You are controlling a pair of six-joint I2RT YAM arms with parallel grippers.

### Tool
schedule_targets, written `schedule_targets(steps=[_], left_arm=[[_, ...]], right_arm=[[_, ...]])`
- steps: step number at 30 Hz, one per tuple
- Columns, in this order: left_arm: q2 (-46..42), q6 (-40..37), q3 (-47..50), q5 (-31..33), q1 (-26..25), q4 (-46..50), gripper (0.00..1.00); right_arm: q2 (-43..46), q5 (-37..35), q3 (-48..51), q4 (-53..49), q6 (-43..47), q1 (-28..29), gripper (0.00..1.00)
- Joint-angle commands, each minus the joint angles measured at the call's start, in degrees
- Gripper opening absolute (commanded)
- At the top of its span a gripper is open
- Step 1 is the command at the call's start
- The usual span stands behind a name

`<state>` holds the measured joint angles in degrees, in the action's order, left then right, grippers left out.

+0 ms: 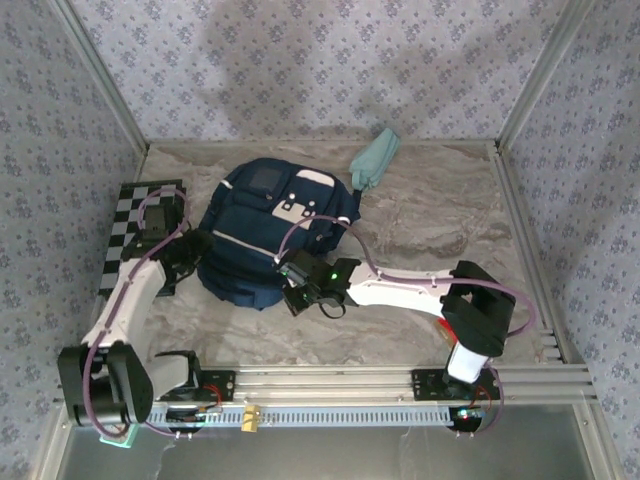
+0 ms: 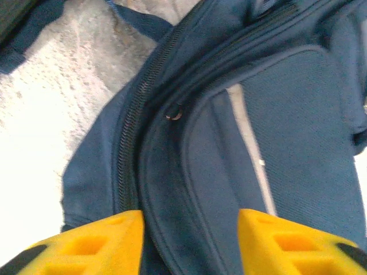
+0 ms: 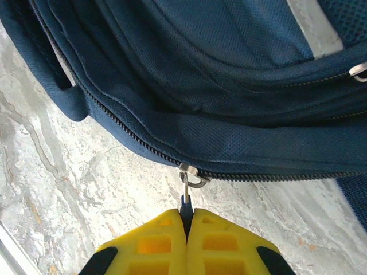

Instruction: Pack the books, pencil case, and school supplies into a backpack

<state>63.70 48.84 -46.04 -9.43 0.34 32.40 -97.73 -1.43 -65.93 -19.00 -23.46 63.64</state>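
The navy backpack (image 1: 265, 225) lies flat on the marble table, left of centre. My right gripper (image 3: 187, 215) is shut on the dark zipper pull (image 3: 185, 201) hanging from a metal slider (image 3: 192, 174) on the bag's lower edge, and it shows at that edge from above (image 1: 293, 290). My left gripper (image 2: 190, 220) is open, its yellow fingers (image 2: 114, 240) straddling a ridge of blue fabric beside a zipper track (image 2: 127, 166) on the bag's left side (image 1: 190, 258). The teal pencil case (image 1: 374, 160) rests at the back, touching the bag's upper right corner. The books and school supplies are hidden.
A black-and-white checkered board (image 1: 135, 225) lies at the left, partly under my left arm. Patterned walls close in the table on three sides. Bare marble (image 1: 440, 220) stretches to the right of the bag. A metal rail (image 1: 340, 385) runs along the near edge.
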Motion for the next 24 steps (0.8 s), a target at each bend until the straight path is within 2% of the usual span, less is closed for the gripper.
schedule_targets(steps=[1, 5, 7, 10, 13, 17, 21, 24], left_arm=[[-6.85, 6.13, 3.31, -2.56, -3.88, 1.94, 0.54], [-13.52, 19.71, 8.9, -1.71, -12.12, 0.04, 0.58], [-15.57, 27.54, 12.2, 0.07, -18.41, -3.72, 0.59], [-14.98, 36.21, 14.13, 3.63, -26.08, -8.03, 0.61], [-11.11, 40.77, 12.97, 6.6, -31.03, -8.52, 0.63], [-6.31, 43.44, 12.03, 9.24, -34.22, -11.18, 0.63], [-2.61, 44.53, 11.5, 10.27, -35.51, -10.83, 0.55], [-2.06, 45.64, 12.36, 12.52, -36.95, -10.9, 0.46]], right_arm=[[-0.66, 1.26, -1.55, 0.54, 0.63, 0.32, 0.0], [-0.05, 0.61, -0.3, -0.22, -0.11, 0.26, 0.0], [0.48, 0.51, 0.65, 0.06, -0.35, 0.14, 0.0], [0.74, 0.28, 1.54, 0.67, -0.53, 0.04, 0.0], [0.71, 0.13, 1.77, 1.25, -0.88, 0.0, 0.0], [0.75, 0.24, 1.6, 1.87, -0.78, -0.09, 0.0], [0.84, -0.59, 1.44, 1.87, -0.44, -0.09, 0.0], [0.91, -1.64, 1.44, 1.38, -0.55, -0.4, 0.0]])
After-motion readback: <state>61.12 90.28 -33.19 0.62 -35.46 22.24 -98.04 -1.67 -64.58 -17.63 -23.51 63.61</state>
